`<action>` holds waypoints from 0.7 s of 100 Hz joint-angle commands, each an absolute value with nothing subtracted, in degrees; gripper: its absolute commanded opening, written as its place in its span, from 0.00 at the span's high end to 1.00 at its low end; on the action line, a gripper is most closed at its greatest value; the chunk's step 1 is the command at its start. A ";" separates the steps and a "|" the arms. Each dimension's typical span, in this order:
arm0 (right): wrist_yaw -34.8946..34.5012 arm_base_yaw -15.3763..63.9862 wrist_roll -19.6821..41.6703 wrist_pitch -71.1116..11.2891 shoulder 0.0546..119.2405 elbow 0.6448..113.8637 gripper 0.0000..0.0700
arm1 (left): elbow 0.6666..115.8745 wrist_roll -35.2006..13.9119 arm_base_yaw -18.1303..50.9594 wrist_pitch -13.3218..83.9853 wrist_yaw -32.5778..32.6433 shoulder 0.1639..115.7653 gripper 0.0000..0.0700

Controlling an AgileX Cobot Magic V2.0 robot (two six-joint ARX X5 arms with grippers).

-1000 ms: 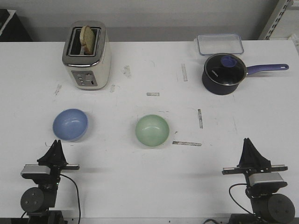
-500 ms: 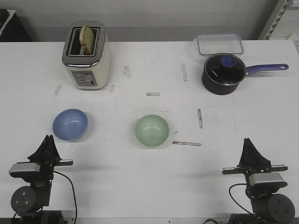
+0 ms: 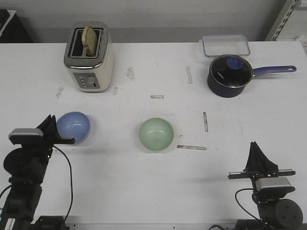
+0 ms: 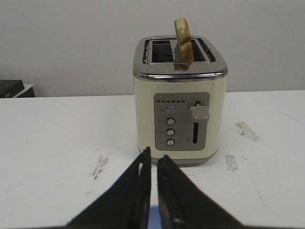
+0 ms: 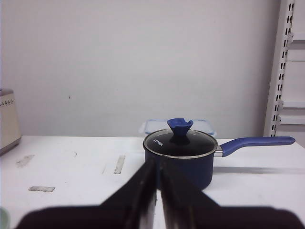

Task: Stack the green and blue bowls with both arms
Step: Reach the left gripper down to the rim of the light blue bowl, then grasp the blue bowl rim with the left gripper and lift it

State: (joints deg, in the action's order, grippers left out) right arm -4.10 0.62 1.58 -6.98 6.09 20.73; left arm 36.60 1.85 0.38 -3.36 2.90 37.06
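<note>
Stacking not started, going by how things lie. Small glossy periwinkle-blue bowl (image 3: 73,127) sits upright on the white table (image 3: 144,187), left side, in front of the cream two-slot toaster (image 3: 89,56) holding a bread slice (image 3: 88,38). Small glossy mint-green bowl (image 3: 156,134) sits near table centre, well apart from the blue one. Both look empty, neither held.

Left black two-finger gripper (image 3: 49,123) is raised, just beside the blue bowl's left rim; contact cannot be told from the front view. In the left wrist view its fingers (image 4: 138,191) are nearly together with only a narrow slit between them, nothing in them, a sliver of blue showing below the tips.

Right black two-finger gripper (image 3: 255,149) is raised at the near right edge, far from both bowls, fingers pressed together and empty, pointing toward the dark purple lidded saucepan (image 3: 230,74) and the clear lidded plastic container (image 3: 226,45) behind it.

Left to do, by my read: grasp one bowl, carry it over, nest it in the other, release. All of it remains.
</note>
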 commanded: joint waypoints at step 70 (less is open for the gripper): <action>-4.03 0.51 2.07 -6.11 5.93 20.95 0.99 | 74.06 -17.34 -7.77 40.05 -13.82 73.32 1.00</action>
